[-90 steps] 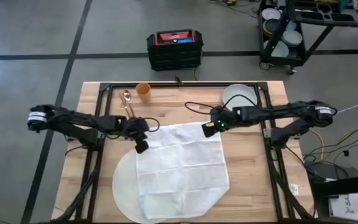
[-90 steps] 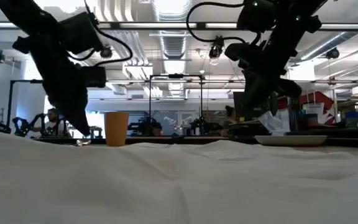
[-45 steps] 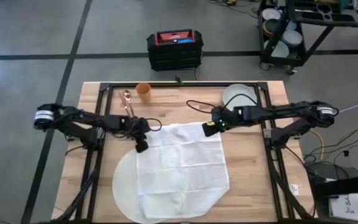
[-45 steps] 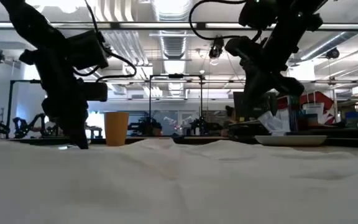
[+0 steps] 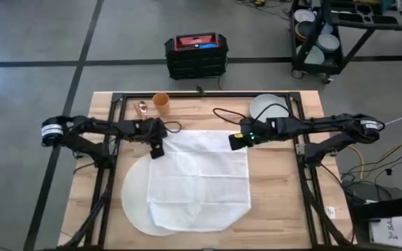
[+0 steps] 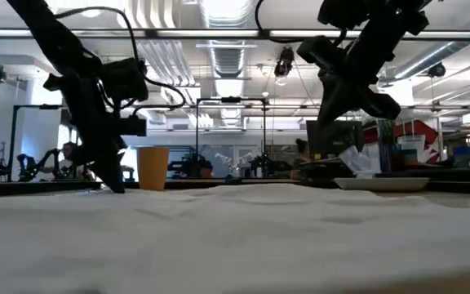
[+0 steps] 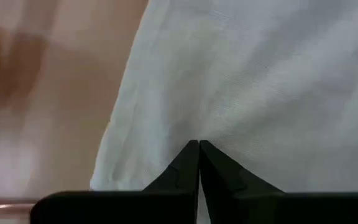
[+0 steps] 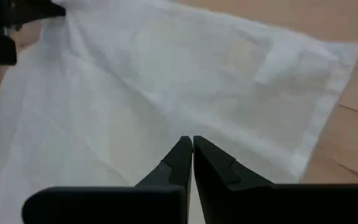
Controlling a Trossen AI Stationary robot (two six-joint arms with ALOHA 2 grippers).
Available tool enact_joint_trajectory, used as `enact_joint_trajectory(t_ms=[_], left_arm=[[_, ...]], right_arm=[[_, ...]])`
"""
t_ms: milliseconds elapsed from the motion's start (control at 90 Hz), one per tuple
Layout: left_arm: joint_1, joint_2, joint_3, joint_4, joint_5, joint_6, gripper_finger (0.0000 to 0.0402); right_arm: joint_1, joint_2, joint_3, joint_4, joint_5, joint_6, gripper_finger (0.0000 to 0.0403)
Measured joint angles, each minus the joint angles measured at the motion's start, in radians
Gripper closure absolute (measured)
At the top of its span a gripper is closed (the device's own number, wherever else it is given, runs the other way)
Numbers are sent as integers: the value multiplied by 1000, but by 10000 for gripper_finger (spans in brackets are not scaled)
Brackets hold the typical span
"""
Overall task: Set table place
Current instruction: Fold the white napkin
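Observation:
A square white cloth point(image 5: 201, 181) lies spread over the round white place mat point(image 5: 132, 199) on the light-wood table point(image 5: 278, 202). My left gripper point(image 5: 156, 150) is shut on the cloth at its far left corner, low at the cloth's surface in the low view point(image 6: 117, 186). My right gripper point(image 5: 234, 141) is shut above the cloth near its far right corner. In the right wrist view point(image 8: 188, 140) the cloth lies flat below it, and in the low view no cloth hangs from it. A pale grey-green plate point(image 5: 267, 106) rests flat by the far right. My left gripper pinches the cloth close to its far left corner point(image 7: 191, 134), a little in from the left edge, between its two shut fingers. The fingers slant down from the table's left. The cloth puckers toward the fingertips and otherwise lies on the table and the mat.
An orange cup point(image 5: 160, 102) and a copper spoon point(image 5: 142, 110) stand and lie near the far edge, left of centre. Black frame rails point(image 5: 107, 174) run along both sides of the table. Bare wood shows right of the cloth.
My left gripper has gone toward the table's far edge with the cloth's far left corner. The whole cloth has slid toward the far edge and lies squarer and flatter, and the round mat under it has shifted the same way. My right gripper has risen a little.

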Motion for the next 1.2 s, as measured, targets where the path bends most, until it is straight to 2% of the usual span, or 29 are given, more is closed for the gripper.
enact_joint_trajectory(t_ms=[233, 367, 667, 800, 911, 989, 1111, 1200], left_arm=[[75, -5, 3, 33, -1, 24, 401], [80, -13, 38, 25, -37, 32, 401], [80, -70, 200, -167, -38, 17, 401], [80, -114, 254, -251, -40, 13, 401], [77, -170, 293, -320, -38, -27, 401], [65, -223, 309, -375, -29, -68, 401], [28, -335, 307, -405, -11, -148, 402], [-5, -424, 288, -427, -10, -230, 401]], right_arm=[[0, 0, 0, 0, 15, -1, 403], [0, 0, 0, 1, 15, -2, 403], [8, -42, 0, -23, -35, -56, 403], [34, -88, 0, -158, -73, -77, 403], [124, -118, 0, -290, -157, -97, 403], [230, -147, -2, -325, -170, -62, 403], [436, -161, -10, -314, -140, 90, 403], [591, -157, -29, -273, -53, 259, 403]])
